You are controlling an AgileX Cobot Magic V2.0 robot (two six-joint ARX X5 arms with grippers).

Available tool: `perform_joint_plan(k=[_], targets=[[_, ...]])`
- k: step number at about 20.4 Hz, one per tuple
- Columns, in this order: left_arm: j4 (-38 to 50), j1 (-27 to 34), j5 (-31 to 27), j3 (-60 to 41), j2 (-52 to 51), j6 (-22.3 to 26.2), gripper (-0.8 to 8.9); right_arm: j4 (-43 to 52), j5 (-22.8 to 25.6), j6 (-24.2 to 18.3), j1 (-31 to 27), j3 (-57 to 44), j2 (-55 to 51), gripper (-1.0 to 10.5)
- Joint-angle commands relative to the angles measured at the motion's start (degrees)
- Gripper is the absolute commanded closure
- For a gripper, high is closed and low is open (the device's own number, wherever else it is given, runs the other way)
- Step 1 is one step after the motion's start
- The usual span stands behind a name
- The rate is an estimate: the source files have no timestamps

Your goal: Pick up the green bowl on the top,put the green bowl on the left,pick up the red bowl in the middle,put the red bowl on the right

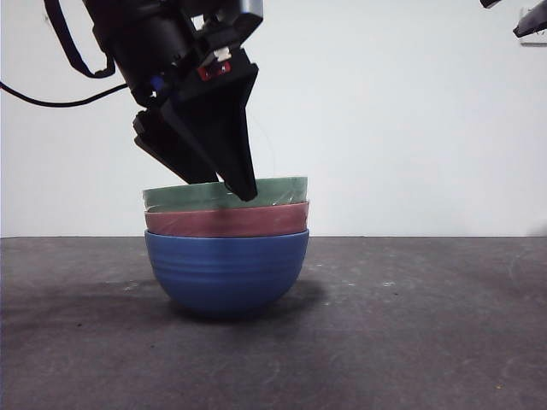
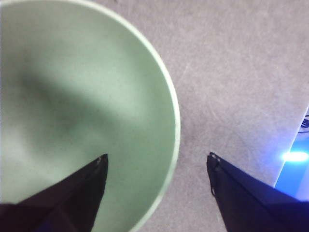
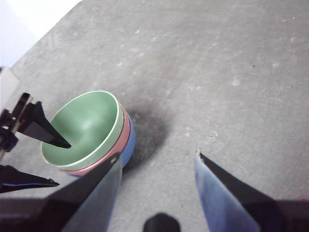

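Three bowls stand nested in one stack on the table. The green bowl (image 1: 273, 190) is on top, the red bowl (image 1: 231, 222) in the middle, a blue bowl (image 1: 226, 273) at the bottom. My left gripper (image 1: 224, 190) is open and straddles the green bowl's near-left rim. In the left wrist view, one jaw is inside the green bowl (image 2: 72, 96) and the other outside over the table, the left gripper (image 2: 157, 156) astride the rim. My right gripper (image 3: 158, 154) is open and empty, high above the table, looking down on the green bowl (image 3: 87, 123) and red bowl (image 3: 124, 133).
The dark grey table (image 1: 410, 325) stretches to both sides of the stack, with a white wall behind. The right arm shows only as a black tip (image 1: 530, 21) at the top right corner. The left gripper (image 3: 62, 163) also shows in the right wrist view.
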Motion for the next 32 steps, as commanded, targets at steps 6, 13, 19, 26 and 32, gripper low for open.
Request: perform_joint_plan(k=[6,13,19,26,32], targets=[[0.00,-0.79,0.15,0.13,0.20,3.26,8.22,0.13,0.07,-0.09,0.13,0.13,0.13,6.9],[-1.31,-2.01,0.07,2.60,0.15,4.26,8.22,0.15,0.09,-0.09,0.13,0.13,0.13,6.9],[-19.04,-3.17,-3.98,17.94,-0.77,3.76,8.22,0.15,0.24,-0.11,0.13,0.13,0.15,6.9],[-30.69,-3.23,-14.29,20.31,-12.57,-6.58,8.22,0.15,0.26,-0.11,0.13,0.13,0.15,7.0],[-23.39,-3.85,-17.42,0.44,-23.65,-18.27,8.22,0.26,0.26,-0.09,0.13,0.13,0.26,7.0]])
